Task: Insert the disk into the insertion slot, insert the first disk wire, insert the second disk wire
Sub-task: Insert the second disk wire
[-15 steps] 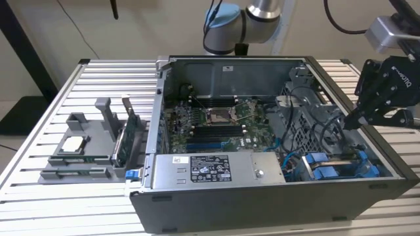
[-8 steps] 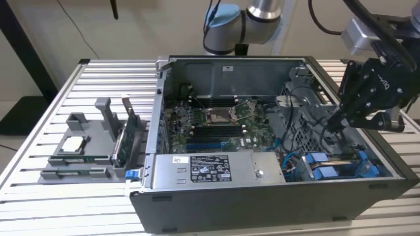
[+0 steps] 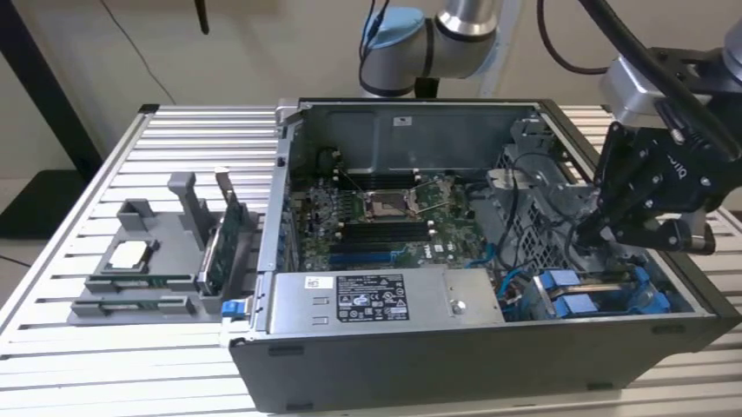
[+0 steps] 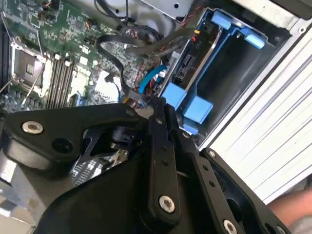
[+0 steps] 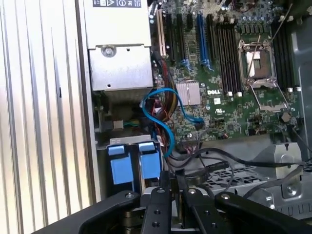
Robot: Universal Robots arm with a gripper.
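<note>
Down inside the open computer case (image 3: 383,382), the black gripper (image 3: 603,228) hangs over the drive bay corner at the exterior view's right, its fingers drawn close together; in the second wrist view the fingertips (image 4: 155,108) meet near a dark flat cable (image 4: 127,45) and a small connector end, though whether they actually pinch that wire cannot be told from these pictures. Just beside the fingertips sit the blue handle tabs (image 5: 135,163) of the disk (image 4: 194,62), which already lies in the insertion slot (image 3: 603,291), its blue carrier standing against the grey metal wall of the bay; in the second wrist view the neighbouring part of the bay shows as a blue-railed hollow. A light blue cable (image 5: 163,112) loops up from near the tabs toward the green motherboard (image 3: 383,217), with a bundle of thin coloured wires beside it. The grey labelled power supply box (image 3: 383,300) lies along the case's near edge, between the bay and the case's left wall in the exterior view. The case rests on a ribbed metal table (image 3: 174,156). Well apart, at the exterior view's left, a grey holder (image 3: 145,261) carries a standing green circuit card (image 3: 226,239) and a few smaller parts.
</note>
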